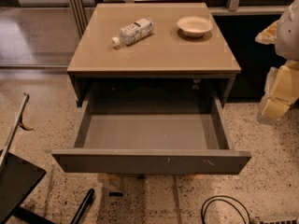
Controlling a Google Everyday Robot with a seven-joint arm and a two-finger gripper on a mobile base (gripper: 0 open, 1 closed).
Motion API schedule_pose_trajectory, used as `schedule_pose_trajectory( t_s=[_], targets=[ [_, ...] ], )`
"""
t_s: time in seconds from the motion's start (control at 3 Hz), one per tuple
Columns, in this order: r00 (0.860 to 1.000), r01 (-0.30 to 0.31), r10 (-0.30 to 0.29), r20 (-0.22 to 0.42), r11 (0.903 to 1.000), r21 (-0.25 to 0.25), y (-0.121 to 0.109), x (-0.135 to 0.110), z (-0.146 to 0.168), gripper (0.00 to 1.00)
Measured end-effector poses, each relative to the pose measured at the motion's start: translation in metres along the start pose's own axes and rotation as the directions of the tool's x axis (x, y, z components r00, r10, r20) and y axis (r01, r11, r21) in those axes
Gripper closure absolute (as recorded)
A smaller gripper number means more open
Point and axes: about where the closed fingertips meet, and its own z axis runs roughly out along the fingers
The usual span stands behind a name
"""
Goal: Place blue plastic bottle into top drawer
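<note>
The blue plastic bottle lies on its side on the tan table top, towards the back left, with its white cap pointing to the front left. The top drawer is pulled wide open, and its grey inside shows nothing in it. My gripper hangs at the right edge of the view, beside the table's right side and well apart from the bottle, with cream and white arm parts above it.
A white round bowl stands on the table top at the back right. A black frame and bar stand on the speckled floor at the front left. A black cable loop lies at the front right.
</note>
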Motion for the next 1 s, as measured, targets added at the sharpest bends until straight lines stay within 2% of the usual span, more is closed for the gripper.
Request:
schedule_pose_trajectory(
  t_s=[0.33,0.67,1.0],
  targets=[
    [1.000,0.000,0.000,0.000,1.0000,0.000,0.0000,0.0000,0.0000,0.00],
    [0.999,-0.020,0.019,0.027,0.9997,0.013,-0.0017,-0.0011,-0.0032,0.00],
    [0.992,-0.068,0.064,0.105,0.9970,0.036,-0.0073,-0.0035,0.0029,0.00]
  ],
)
